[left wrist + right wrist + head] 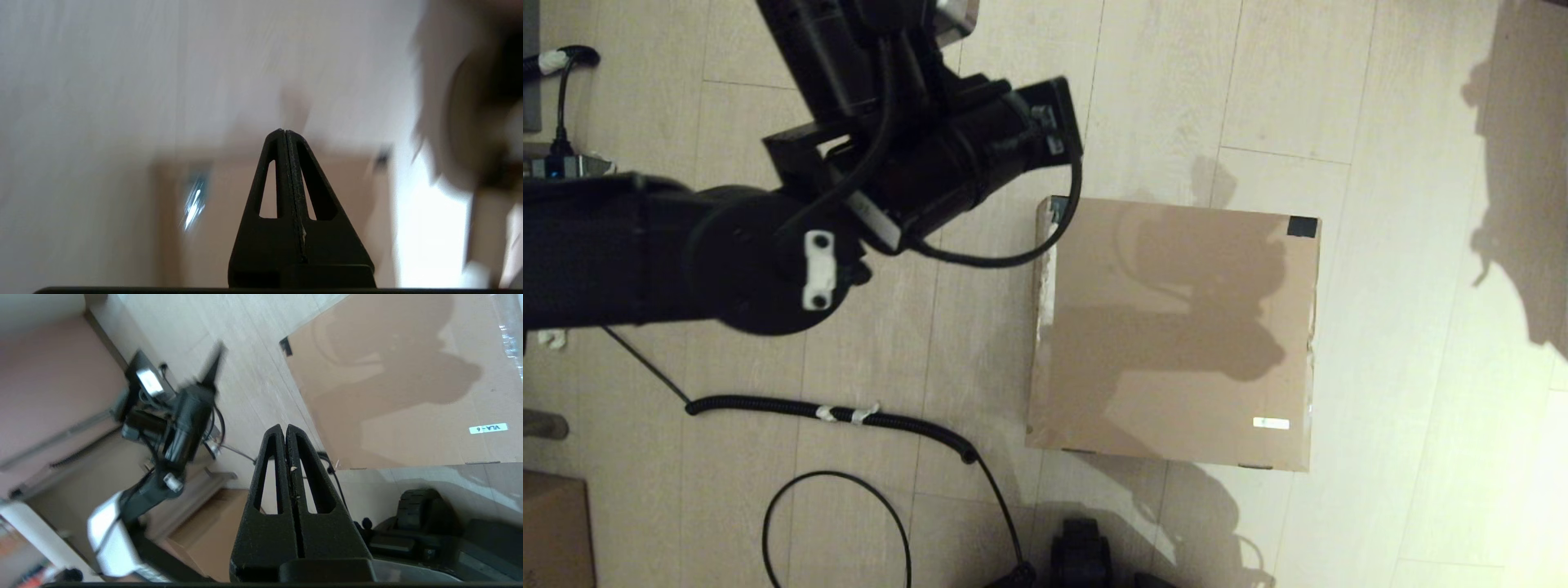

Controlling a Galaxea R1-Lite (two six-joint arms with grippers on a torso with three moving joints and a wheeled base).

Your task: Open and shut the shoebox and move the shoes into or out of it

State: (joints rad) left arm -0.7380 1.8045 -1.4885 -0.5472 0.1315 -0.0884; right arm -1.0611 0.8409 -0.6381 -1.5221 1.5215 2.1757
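The shoebox [1176, 343] lies on the wood floor with its lid down. It is plain brown with a dark tape patch [1303, 226] on a far corner and a small white label [1271, 422]. No shoes show in any view. My left arm [768, 245] hangs high over the floor left of the box. Its gripper [284, 131] is shut and empty, with the box [229, 212] blurred beyond its tips. My right gripper [285, 428] is shut on nothing, off the box's near left corner [388, 375], and is out of the head view.
A coiled black cable [849, 412] and a looped wire [833, 523] lie on the floor left of the box. A smaller brown cardboard box [551, 531] sits at the near left. My own base [1082, 555] is just in front of the shoebox.
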